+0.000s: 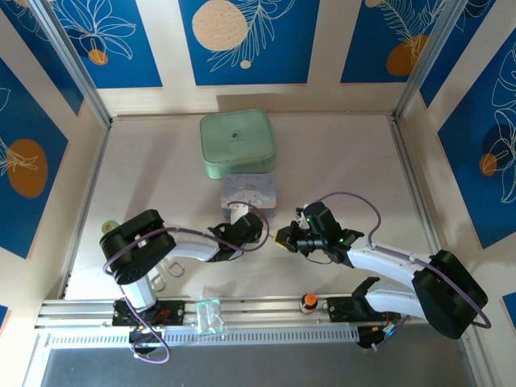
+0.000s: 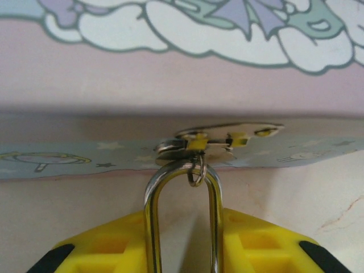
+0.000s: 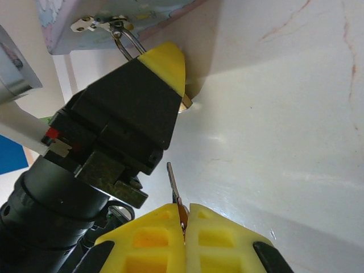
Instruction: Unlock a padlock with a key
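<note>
The pale marbled table runs wall to wall between blue flowered panels, and at its far side lies a mint-green square case. The left arm and the right arm both bend in toward the middle of the table. There a pale blue tin printed with clouds sits just in front of the case. The left gripper is at the tin's near face, and the right gripper points at it from just beside, tip to tip. From the left wrist, the tin's metal hasp juts out over its starry lower band. The padlock hangs from that hasp, its silver shackle looped through it. The left gripper's yellow fingers sit tight against both legs of the shackle, clamped on the lock. The lock's body is hidden between them. From the right wrist, only a sliver of brass peeks out beside the yellow tip. The right gripper's fingers are pressed together on the key. Its thin silver blade sticks up out of the seam, aimed toward the left gripper but apart from it. A tiny wire ring dangles from the hasp inside the top of the shackle.
</note>
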Controlling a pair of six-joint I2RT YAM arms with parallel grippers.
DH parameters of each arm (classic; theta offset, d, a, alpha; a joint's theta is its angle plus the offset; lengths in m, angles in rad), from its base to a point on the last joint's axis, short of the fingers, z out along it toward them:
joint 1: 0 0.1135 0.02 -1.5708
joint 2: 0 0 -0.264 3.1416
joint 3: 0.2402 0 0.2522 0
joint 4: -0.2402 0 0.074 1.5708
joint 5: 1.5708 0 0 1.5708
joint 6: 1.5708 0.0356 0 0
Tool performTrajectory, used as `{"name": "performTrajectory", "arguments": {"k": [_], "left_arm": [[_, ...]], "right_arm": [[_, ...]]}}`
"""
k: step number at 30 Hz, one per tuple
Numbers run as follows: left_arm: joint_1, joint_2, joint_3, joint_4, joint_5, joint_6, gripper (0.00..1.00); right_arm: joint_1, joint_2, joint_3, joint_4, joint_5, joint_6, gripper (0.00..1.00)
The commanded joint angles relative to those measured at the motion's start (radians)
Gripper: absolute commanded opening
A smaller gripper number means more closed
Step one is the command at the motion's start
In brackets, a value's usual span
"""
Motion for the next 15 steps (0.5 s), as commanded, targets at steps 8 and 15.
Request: {"name": "performTrajectory", "arguments": {"k": [8, 15], "left_arm": [[-0.022, -0.025, -0.029, 0.043, 0.152, -0.071, 0.09], [-0.021, -0.137, 0.019, -0.107, 0.188, -0.205, 0.09]], "right_arm": [[0.026, 0.047, -0.008, 0.052, 0.017, 0.021, 0.0], [0.024, 0.076, -0.059, 0.158, 0.053, 0.034, 0.0]]}}
